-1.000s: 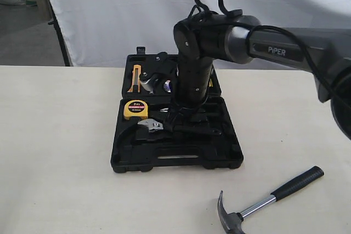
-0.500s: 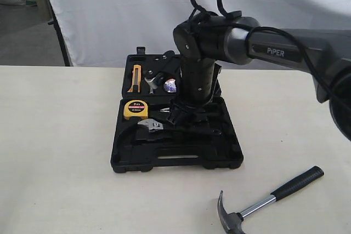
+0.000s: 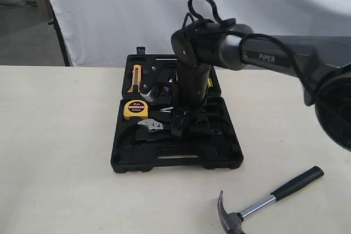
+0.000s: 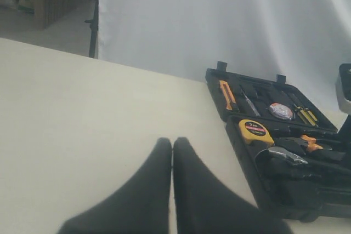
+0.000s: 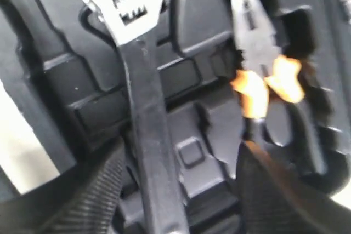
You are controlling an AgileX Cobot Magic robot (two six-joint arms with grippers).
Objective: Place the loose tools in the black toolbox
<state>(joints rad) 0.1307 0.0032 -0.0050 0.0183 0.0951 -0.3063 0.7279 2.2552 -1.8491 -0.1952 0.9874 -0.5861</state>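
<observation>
Cream tabletop (image 3: pixel 60 152) under a white backdrop, and the adjustable wrench (image 5: pixel 143 80) is now laid in the black toolbox (image 3: pixel 175 163), just beside the orange-handled pliers (image 5: pixel 258 36). The right gripper (image 5: pixel 181 182), clamped a second ago, is seen with jaws spread wide either side of the handle, nothing gripped: the wrench has been let go. One tool is judged delivered. The hammer (image 3: pixel 263 201) is left out on the table, well apart from the case (its long recess looks free). The left gripper (image 4: pixel 173 152) is held pinched together, empty.
</observation>
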